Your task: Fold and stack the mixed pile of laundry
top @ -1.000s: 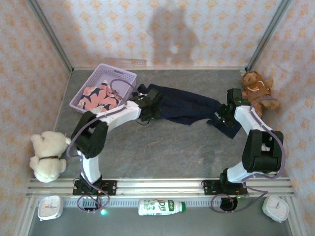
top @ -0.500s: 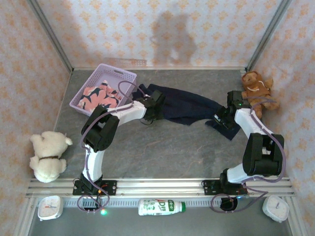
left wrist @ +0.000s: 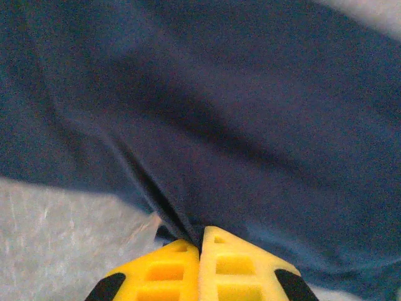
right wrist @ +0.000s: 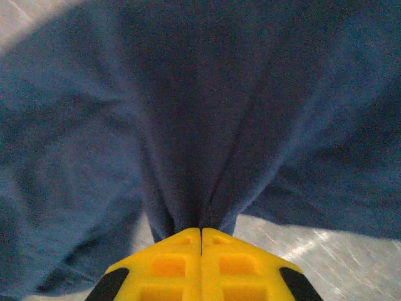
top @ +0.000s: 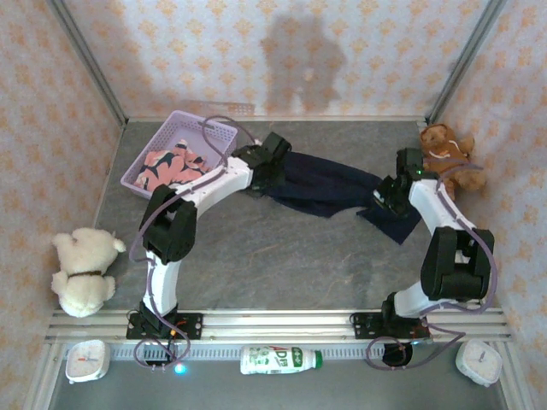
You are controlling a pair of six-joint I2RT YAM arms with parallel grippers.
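Grey table (top: 282,256) bears navy garment (top: 329,184); peach-patterned walls (top: 256,51).

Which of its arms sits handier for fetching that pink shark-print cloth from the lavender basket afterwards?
Probably left. The left pincer, shut on the dark navy cloth garment, sits just beside the lavender plastic lattice basket holding the salmon-pink shark-print garment; the right pincer grips the cloth's far end.

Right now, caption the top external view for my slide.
The left gripper and right gripper pinch opposite ends of the navy garment; the shark-print garment lies in the lavender basket.
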